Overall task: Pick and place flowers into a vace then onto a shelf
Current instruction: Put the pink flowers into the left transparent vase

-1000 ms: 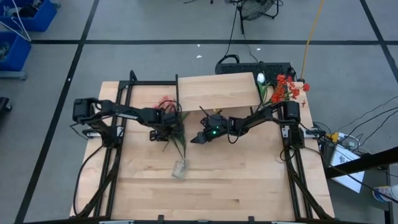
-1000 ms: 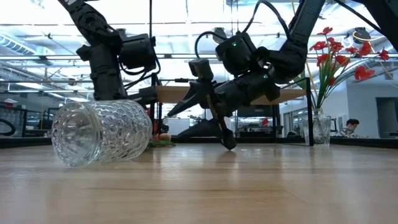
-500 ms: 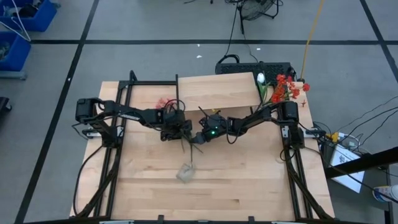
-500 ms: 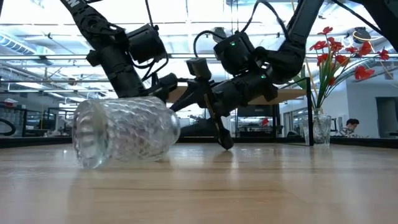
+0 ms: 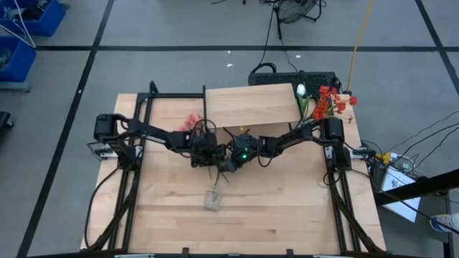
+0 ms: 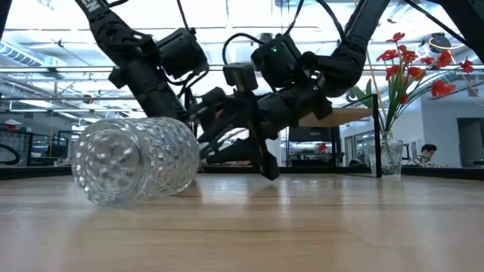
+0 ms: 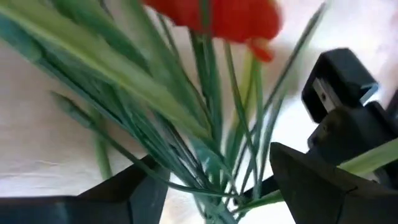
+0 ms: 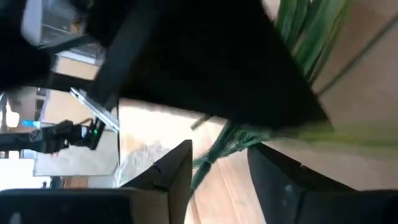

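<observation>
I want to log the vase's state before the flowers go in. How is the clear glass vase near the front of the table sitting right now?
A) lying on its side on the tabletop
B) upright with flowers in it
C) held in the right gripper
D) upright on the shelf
A: the clear glass vase lies on its side on the tabletop, no gripper on it.

The light-wood worktop (image 5: 251, 208) stood on a grey floor (image 5: 172, 25) crossed by dark lines (image 5: 79, 93). At ten o'clock from the worktop sat blue plastic bins (image 5: 18, 39); at twelve o'clock black cables (image 5: 276, 29) trailed across the floor, and a yellow cable (image 5: 358, 39) ran at one o'clock. At four o'clock lay a white box (image 5: 394, 179) with wires. Seen level across the worktop, the room behind was bright, with pale ceiling beams (image 6: 45, 38), and a person (image 6: 428, 154) sat far off at three o'clock.
</observation>
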Robot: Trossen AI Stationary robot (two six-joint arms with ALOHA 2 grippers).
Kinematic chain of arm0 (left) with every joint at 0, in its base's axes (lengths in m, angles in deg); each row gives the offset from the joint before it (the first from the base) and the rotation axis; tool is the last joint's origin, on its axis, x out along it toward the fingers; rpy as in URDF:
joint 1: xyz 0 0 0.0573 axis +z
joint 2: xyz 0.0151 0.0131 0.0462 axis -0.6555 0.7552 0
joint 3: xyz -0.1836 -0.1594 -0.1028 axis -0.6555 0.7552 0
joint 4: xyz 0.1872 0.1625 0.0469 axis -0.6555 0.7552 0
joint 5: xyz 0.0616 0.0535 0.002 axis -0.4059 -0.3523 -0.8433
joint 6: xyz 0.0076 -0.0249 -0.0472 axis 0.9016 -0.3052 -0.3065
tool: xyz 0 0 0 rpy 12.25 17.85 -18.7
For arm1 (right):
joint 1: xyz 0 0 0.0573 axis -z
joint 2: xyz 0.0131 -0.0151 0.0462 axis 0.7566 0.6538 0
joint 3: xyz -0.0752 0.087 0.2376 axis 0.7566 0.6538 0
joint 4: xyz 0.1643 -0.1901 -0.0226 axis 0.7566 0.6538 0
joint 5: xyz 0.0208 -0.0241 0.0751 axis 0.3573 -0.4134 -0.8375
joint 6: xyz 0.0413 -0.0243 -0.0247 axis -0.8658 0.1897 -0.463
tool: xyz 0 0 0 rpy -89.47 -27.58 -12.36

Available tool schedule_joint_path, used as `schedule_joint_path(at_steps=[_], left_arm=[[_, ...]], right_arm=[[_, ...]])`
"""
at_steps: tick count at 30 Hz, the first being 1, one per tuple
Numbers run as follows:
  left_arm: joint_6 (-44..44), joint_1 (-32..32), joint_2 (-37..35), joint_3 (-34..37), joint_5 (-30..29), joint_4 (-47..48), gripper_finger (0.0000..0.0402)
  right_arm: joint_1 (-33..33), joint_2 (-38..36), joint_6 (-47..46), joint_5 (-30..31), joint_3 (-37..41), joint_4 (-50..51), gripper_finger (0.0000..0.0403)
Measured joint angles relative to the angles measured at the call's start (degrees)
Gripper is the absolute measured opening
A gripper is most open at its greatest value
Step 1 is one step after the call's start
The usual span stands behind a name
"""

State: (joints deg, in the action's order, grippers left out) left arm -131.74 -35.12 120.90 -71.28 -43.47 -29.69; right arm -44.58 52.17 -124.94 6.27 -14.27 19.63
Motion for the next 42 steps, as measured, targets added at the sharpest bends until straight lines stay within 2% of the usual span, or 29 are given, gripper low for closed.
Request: schedule_joint_path(at_steps=[6, 12, 16, 21, 26, 30, 36, 42], left_arm=[[2.0, -1.2, 0.3, 0.0, -0.7, -0.5, 0.0234], [2.9, -1.5, 0.3, 0.0, 0.9, 0.2, 0.0202], [6.9, -1.5, -1.1, 0.1, 1.0, -0.8, 0.0191], [9.9, -0.8, -5.0, 0.1, 2.1, 0.4, 0.0189], [11.6, -0.8, -10.9, 0.1, 3.6, 5.9, 0.0191], [13.4, -1.9, -16.1, -0.1, 0.5, 11.4, 0.0199], [13.9, -2.3, -21.0, 0.0, -1.2, 19.3, 0.0202], [18.5, -2.8, -21.1, 0.1, 0.3, 21.9, 0.0192]], right_arm=[[-1.7, 0.0, -0.3, 0.2, 0.1, 0.2, 0.0091], [-3.8, 0.0, 1.1, 8.5, 0.1, 0.2, 0.0010], [-4.4, -0.1, 1.9, 12.1, 0.0, 0.1, 0.0007], [-4.3, -0.3, 1.8, 12.9, 0.5, -0.5, 0.0002], [-4.0, -0.3, -2.5, 14.1, 2.7, -4.7, 0.0001], [-3.5, -0.3, -7.4, 15.7, 4.1, -9.6, 0.0001], [-3.1, -0.1, -9.2, 15.3, 4.2, -10.5, 0.0001], [-3.0, -0.2, -8.7, 11.7, 4.5, -9.0, 0.0001]])
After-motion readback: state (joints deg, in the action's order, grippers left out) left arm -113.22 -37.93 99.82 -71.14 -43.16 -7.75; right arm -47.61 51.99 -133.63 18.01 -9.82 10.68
